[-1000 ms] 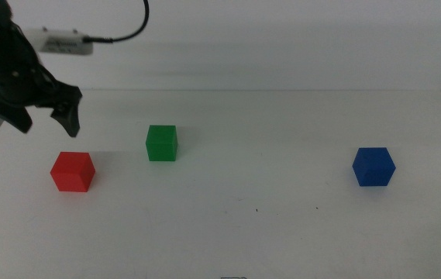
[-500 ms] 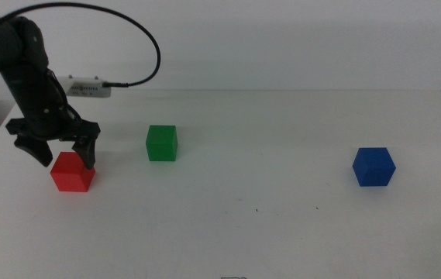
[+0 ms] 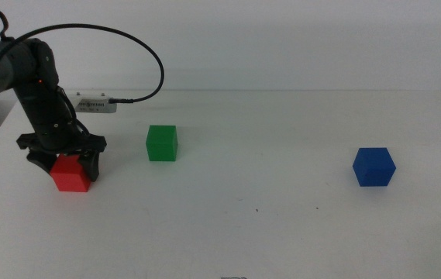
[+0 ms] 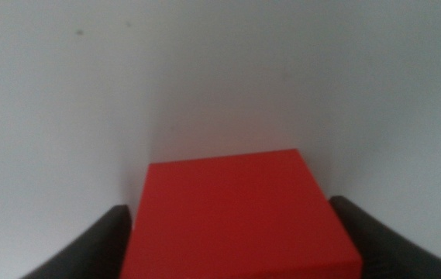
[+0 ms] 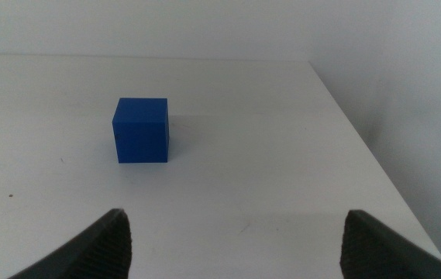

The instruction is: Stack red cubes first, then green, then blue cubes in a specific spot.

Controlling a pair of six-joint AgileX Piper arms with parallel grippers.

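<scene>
Left hand [image 3: 63, 162] lowered over the red cube [image 3: 71, 173] at the left side of the white tabletop [image 3: 251, 225], one dark jaw on either flank of the cube. In the left wrist view the red cube [image 4: 239, 217] fills the gap between the jaws, which stand apart and just beside its sides; contact cannot be confirmed. A black cable [image 3: 139, 46] arcs from the arm above. Green cube [image 3: 162, 143] rests near the red one, to its right and slightly farther back. Blue cube [image 3: 373, 167] sits well apart at the right side. Right hand [image 5: 236, 240] waits with jaws spread wide, facing the blue cube [image 5: 142, 129], not touching it.
</scene>
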